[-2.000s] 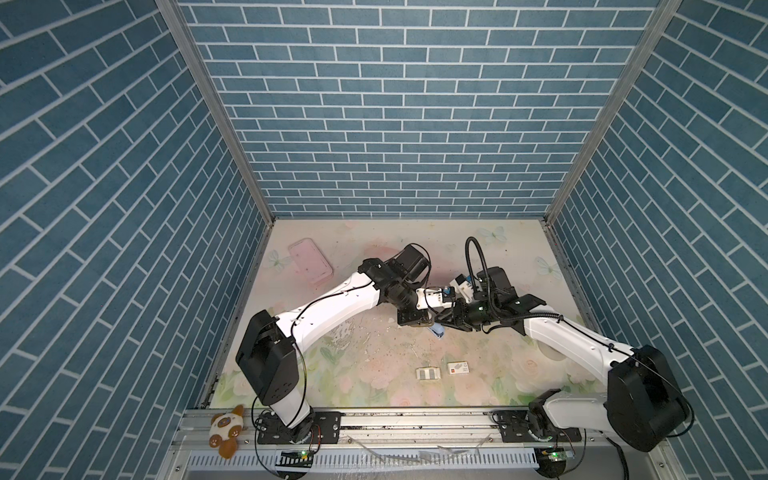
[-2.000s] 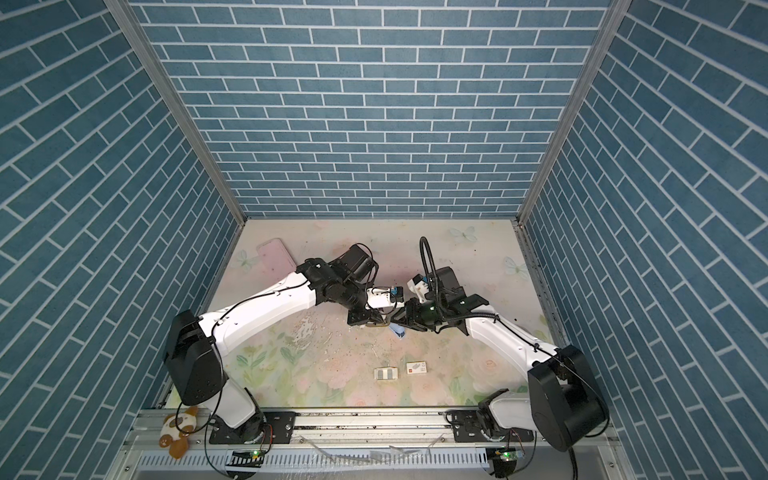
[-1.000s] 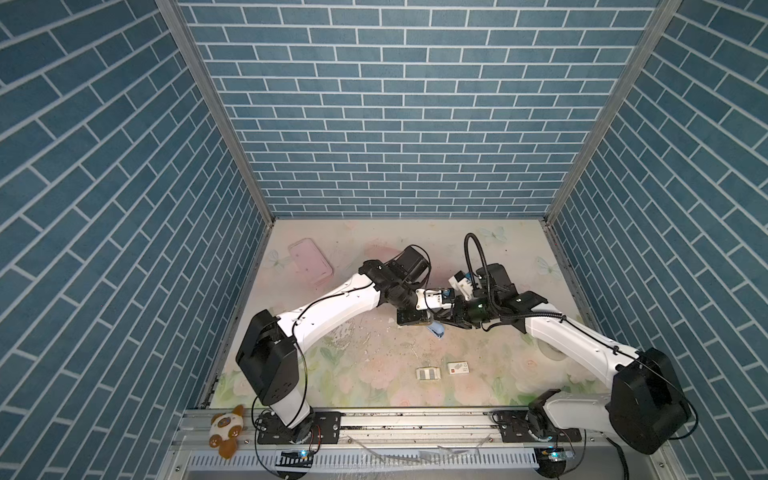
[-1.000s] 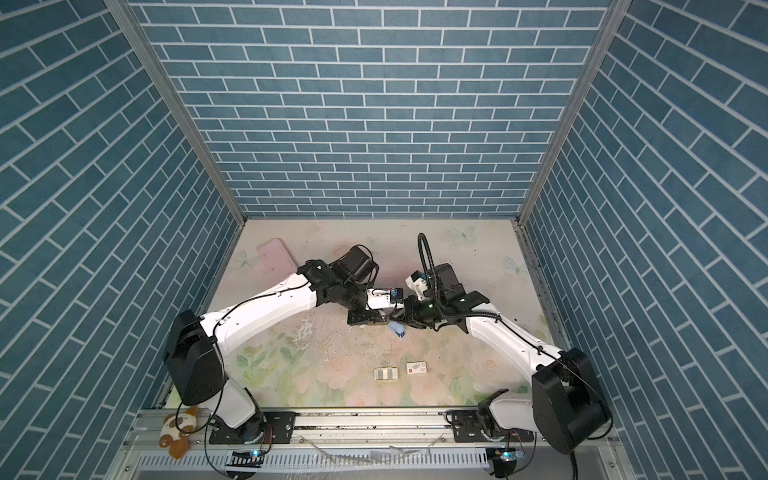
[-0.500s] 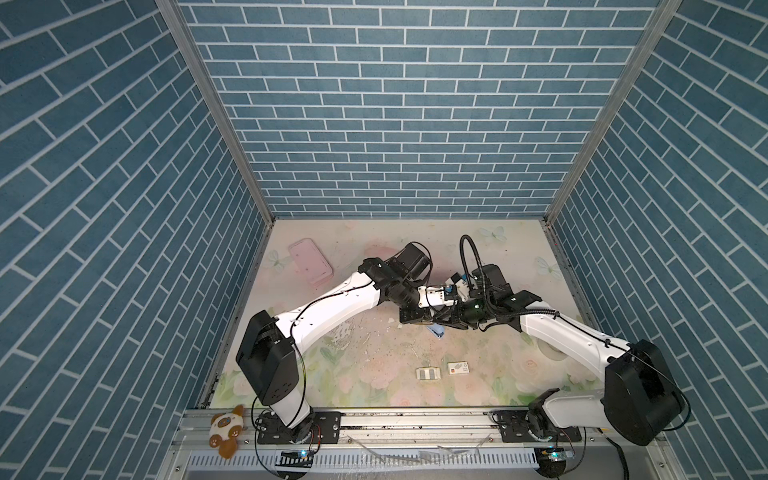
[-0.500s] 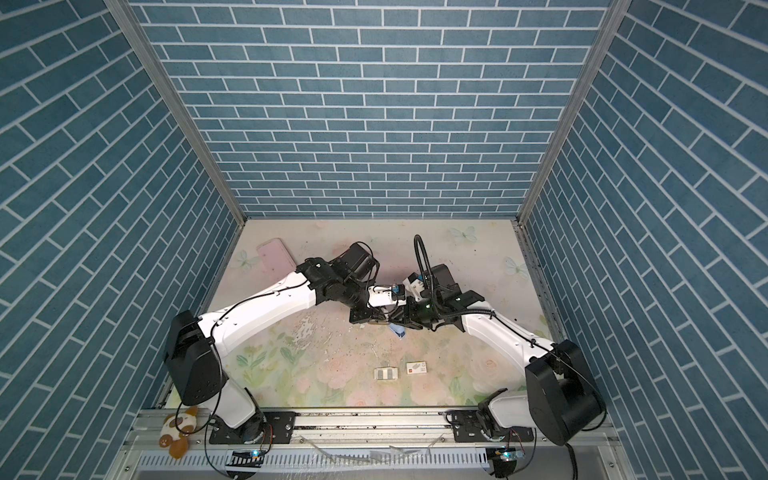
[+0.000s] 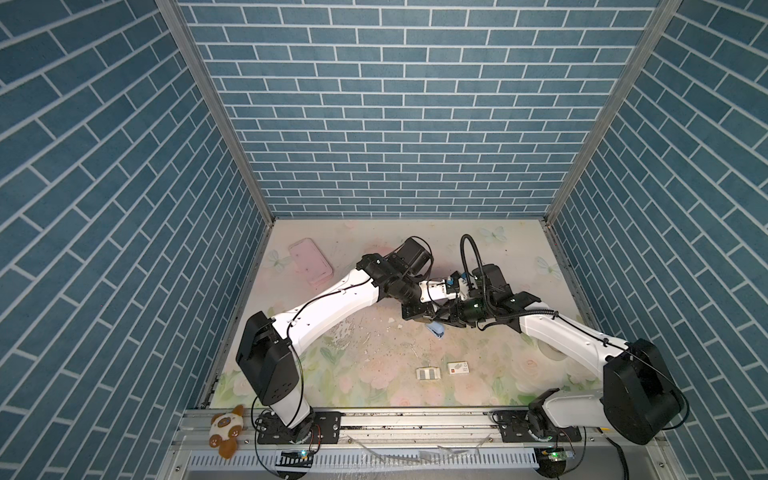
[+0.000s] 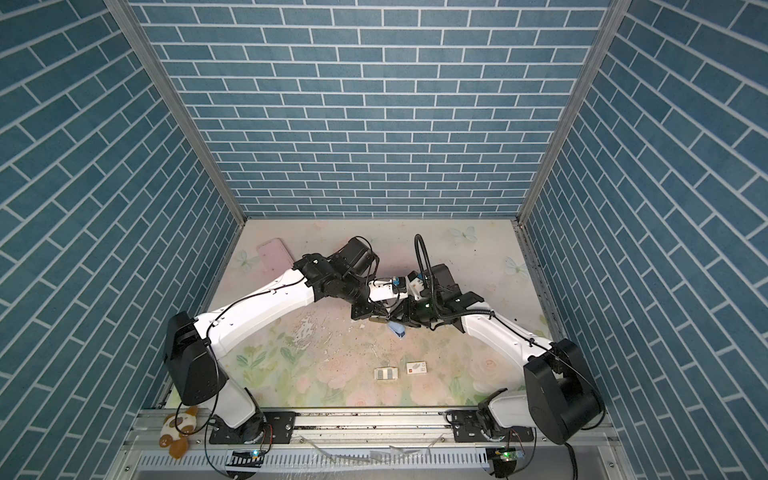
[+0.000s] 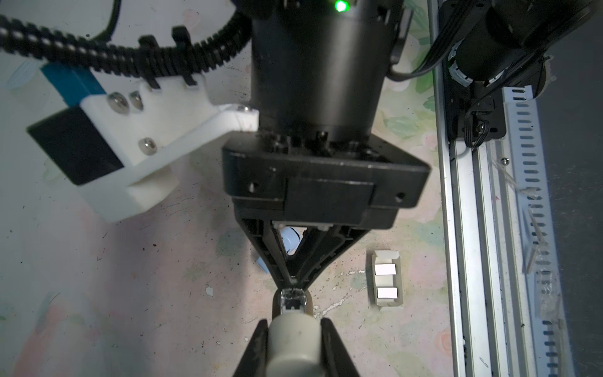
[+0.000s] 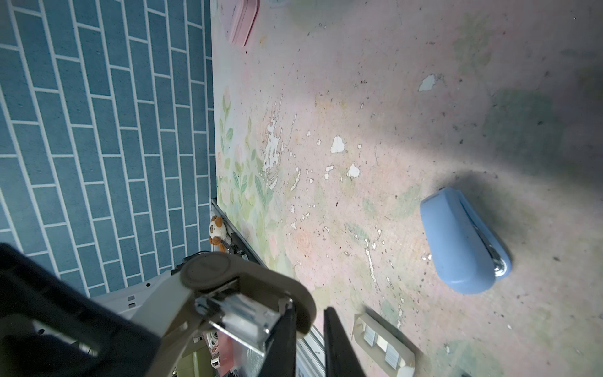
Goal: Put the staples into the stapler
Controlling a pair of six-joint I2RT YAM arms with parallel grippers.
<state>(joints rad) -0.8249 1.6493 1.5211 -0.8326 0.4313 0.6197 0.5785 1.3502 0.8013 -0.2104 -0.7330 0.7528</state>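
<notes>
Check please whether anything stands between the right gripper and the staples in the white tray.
Nothing visible does. The blue stapler lies on the table below the right gripper, apart from the tray, and the staples lie uncovered.

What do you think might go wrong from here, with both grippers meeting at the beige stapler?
1. The right gripper sits at the metal front end of the beige stapler clamped in the left gripper; an off-line push might twist it in that grip.
2. The blue stapler lies close by on the table; a low move could knock it.
</notes>
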